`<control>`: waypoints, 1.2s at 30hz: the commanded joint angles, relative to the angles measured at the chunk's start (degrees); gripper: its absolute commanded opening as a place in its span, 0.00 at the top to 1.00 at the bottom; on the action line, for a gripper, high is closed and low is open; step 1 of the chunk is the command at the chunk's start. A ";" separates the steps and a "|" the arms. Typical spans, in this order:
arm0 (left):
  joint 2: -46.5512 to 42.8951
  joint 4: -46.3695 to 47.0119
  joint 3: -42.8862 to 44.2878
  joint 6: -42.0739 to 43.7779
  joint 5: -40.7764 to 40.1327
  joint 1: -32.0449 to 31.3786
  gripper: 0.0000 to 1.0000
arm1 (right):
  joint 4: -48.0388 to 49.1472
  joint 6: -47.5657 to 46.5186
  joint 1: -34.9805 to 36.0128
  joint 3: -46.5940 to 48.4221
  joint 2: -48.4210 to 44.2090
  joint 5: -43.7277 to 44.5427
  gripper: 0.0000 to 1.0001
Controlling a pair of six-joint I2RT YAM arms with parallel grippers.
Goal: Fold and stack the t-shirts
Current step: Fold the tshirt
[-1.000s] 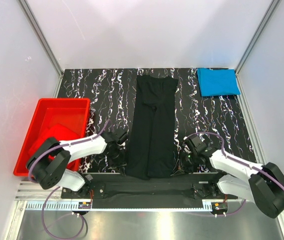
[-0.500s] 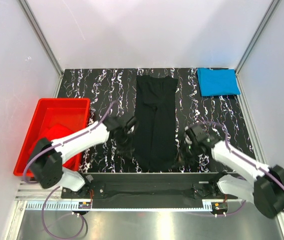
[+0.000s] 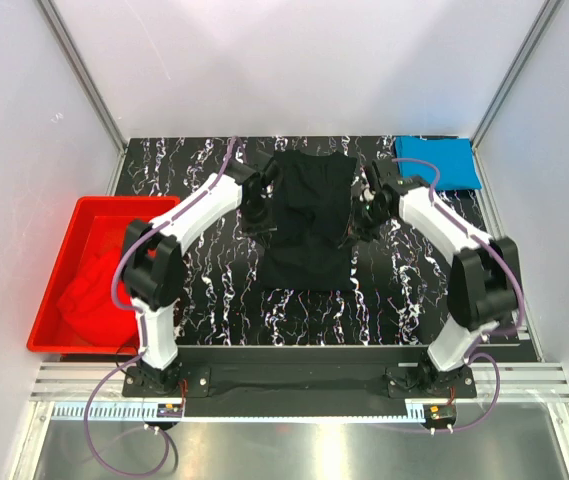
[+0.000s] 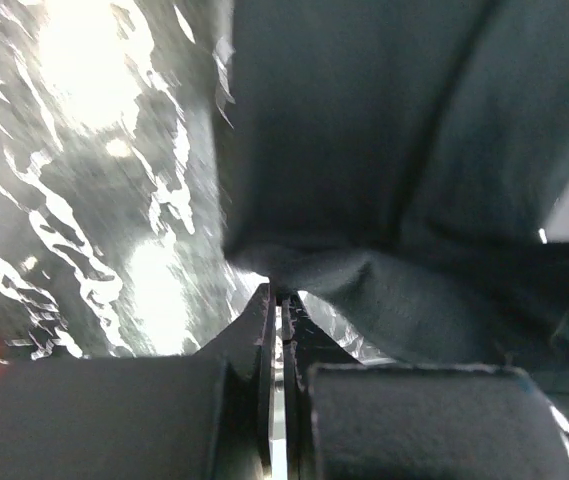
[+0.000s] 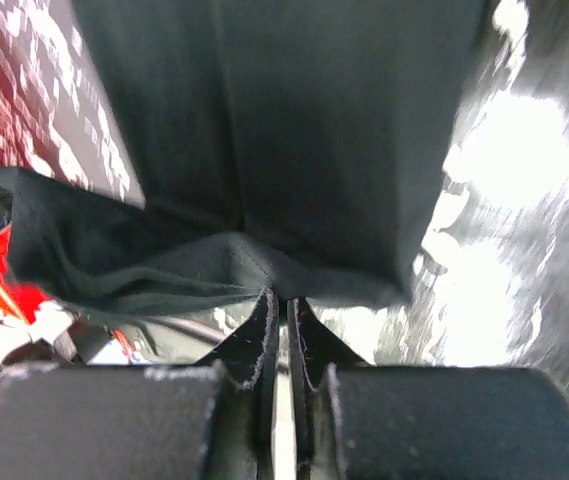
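Change: both arms have swept up from the near edge, carrying the black t-shirt's [image 3: 307,245] near hem along, and the long strip is doubling over!
Left gripper [image 3: 261,207]: pinched tight on the hem's left corner.
Right gripper [image 3: 361,213]: clamped on the right corner.
Shirt: slung between the two grippers, rest flat behind them.
Blue t-shirt [image 3: 436,164]: folded, just beyond the right gripper.
Meaning: half-fold nearly made; laying down and letting go looks next.

The table [image 3: 404,290] is black, veined white. There are a black shirt [image 3: 306,225], a blue shirt [image 3: 437,162], a red shirt [image 3: 89,292] and a red tub [image 3: 129,203].
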 commanded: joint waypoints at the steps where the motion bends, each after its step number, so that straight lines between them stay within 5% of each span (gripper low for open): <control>1: 4.44 -0.22 5.94 3.25 0.11 2.17 1.00 | -3.66 -3.05 -2.85 7.54 6.22 0.04 1.00; 16: 18.61 3.65 20.80 5.27 7.39 5.86 1.00 | -7.70 -4.01 -6.37 24.25 24.16 -1.73 1.00; 36: 18.96 4.53 24.23 4.66 6.53 7.36 1.00 | -5.42 -3.48 -8.57 23.55 23.99 -1.20 1.00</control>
